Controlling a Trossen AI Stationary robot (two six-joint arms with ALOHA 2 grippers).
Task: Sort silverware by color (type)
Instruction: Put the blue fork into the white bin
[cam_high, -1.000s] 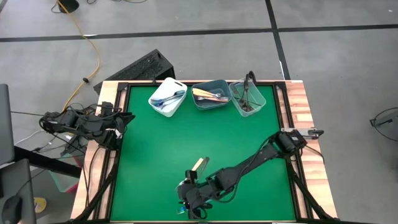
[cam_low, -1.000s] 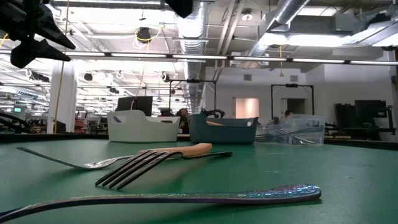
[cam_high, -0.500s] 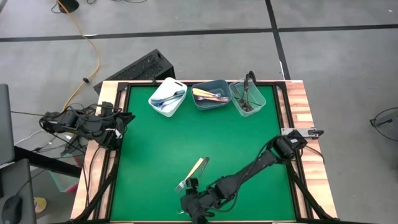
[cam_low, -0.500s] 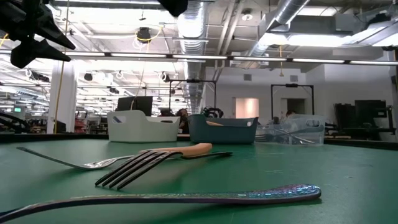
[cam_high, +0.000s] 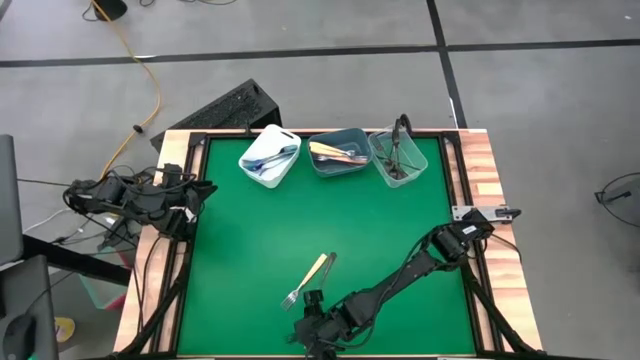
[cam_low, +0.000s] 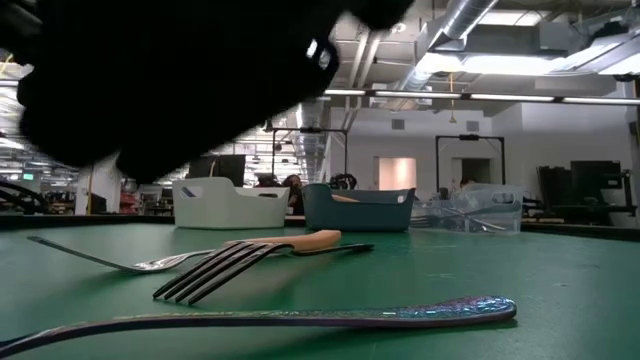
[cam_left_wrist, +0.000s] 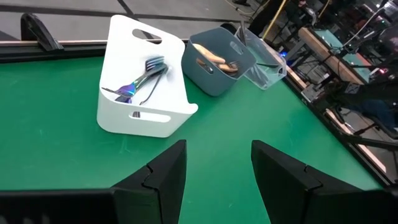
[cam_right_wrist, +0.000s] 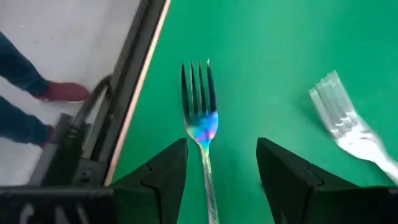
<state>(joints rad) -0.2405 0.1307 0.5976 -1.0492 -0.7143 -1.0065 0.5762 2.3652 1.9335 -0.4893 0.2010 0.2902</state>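
Two pincers noted. We find right gripper (cam_right_wrist: 217, 180) fingers apart, empty, above iridescent fork (cam_right_wrist: 202, 127), whose handle runs between fingers; silver fork (cam_right_wrist: 345, 127) just beside. Left gripper (cam_left_wrist: 217, 180) fingers apart, white bin (cam_left_wrist: 146, 81) ahead.

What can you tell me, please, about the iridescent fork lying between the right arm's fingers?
The iridescent fork is metal with a blue-to-purple rainbow sheen, four dark tines and a thin handle. It lies flat on the green table, near the table's edge, loose and untouched. The right end effector hangs above it, open, with one finger on each side of the handle. In the low view the same fork stretches across the foreground, nearest the camera. A second fork, silver, lies apart from it.
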